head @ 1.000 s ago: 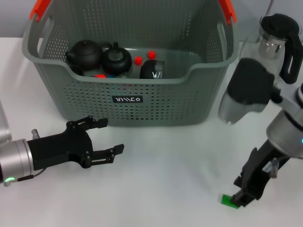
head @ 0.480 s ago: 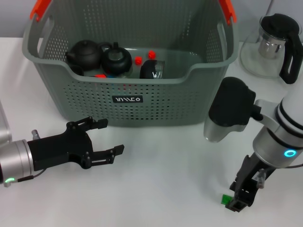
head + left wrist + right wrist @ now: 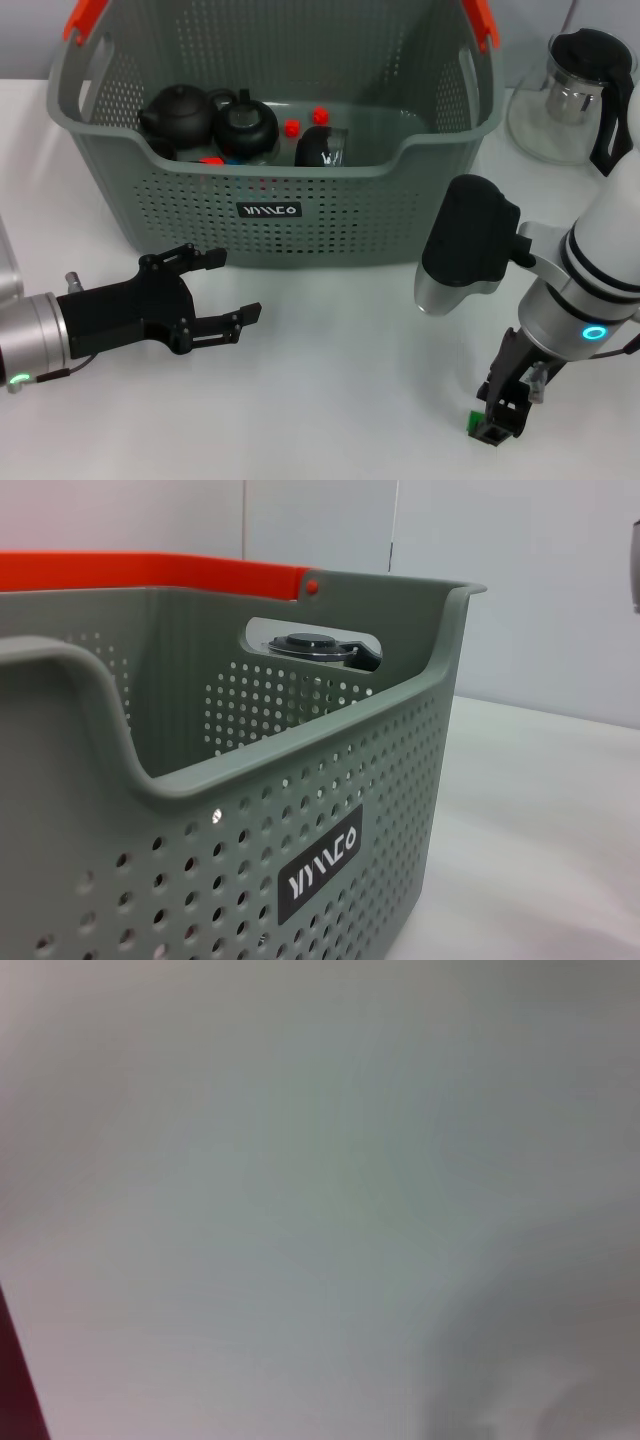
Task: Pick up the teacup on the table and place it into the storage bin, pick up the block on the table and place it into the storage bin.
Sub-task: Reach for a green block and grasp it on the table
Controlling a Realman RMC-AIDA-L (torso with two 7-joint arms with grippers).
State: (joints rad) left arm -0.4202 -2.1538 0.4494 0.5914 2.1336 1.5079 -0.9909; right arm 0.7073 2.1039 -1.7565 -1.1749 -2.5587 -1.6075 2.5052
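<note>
While the right gripper pointed straight down at the green block on the table, its fingers covered most of the block, so I cannot tell if they had closed on it. The left gripper hung with jaws apart before the storage bin. Dark teaware lay inside, partly hidden by the bin wall.

A bin is set at the table's rear centre, with teapots inside. A glass teapot stands right of it; a block lies front right.
</note>
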